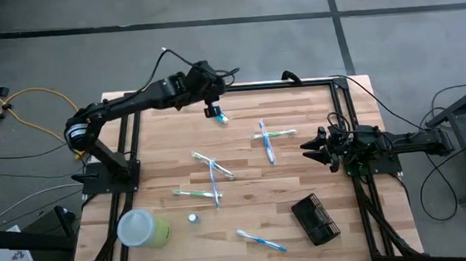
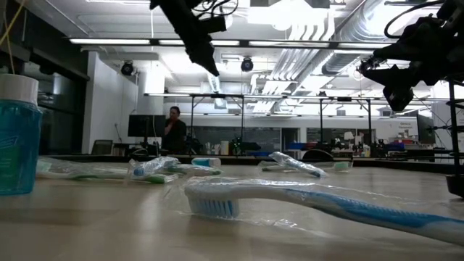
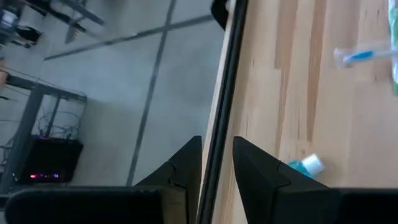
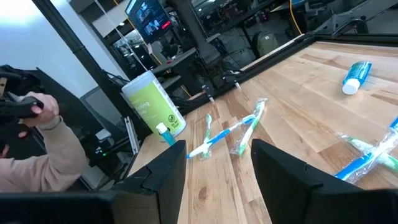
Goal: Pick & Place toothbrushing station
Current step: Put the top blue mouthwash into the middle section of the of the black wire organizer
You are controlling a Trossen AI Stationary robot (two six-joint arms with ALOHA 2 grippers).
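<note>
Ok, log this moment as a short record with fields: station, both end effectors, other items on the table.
station: black wire-mesh toothbrushing station lying near the table's front right, untouched
left end effector: raised over the table's far edge, beside a small blue tube, holding nothing
right end effector: open, at the table's right side, empty, pointing toward the table's middle
canister: lime-green canister at front left
toothbrushes: several wrapped toothbrushes scattered mid-table
table: wooden top
</note>
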